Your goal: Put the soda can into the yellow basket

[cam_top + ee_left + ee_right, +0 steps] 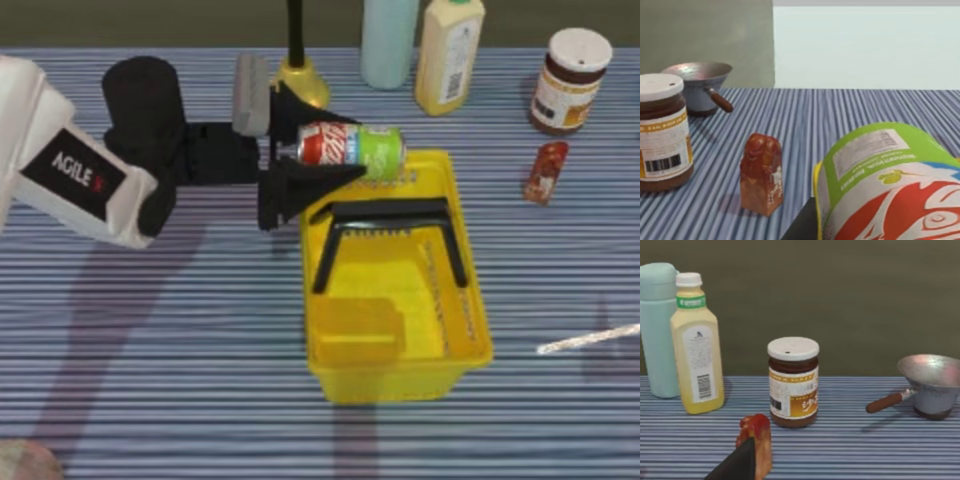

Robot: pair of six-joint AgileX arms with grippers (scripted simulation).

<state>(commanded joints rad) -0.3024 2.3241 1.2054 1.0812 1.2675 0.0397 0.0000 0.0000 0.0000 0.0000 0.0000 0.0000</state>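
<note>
left tool [300,150] clenched on the soda can [350,148], can lying sideways between its fingers | can over the far rim of the yellow basket [470,330], seemingly above it, not inside | jar [568,80] and red packet [546,172] right of basket on striped tabletop [150,380] | right tool: only a dark finger edge shows, grip unclear

I see the red-and-green soda can [352,146] with glossy printed metal skin. The bright-yellow slotted basket [472,318] looks like smooth shiny plastic, its black folding handle [392,222] matt. The brown jar [793,382] reads as glass under a matt white lid. The blue-striped table [150,350] looks like cloth.
</note>
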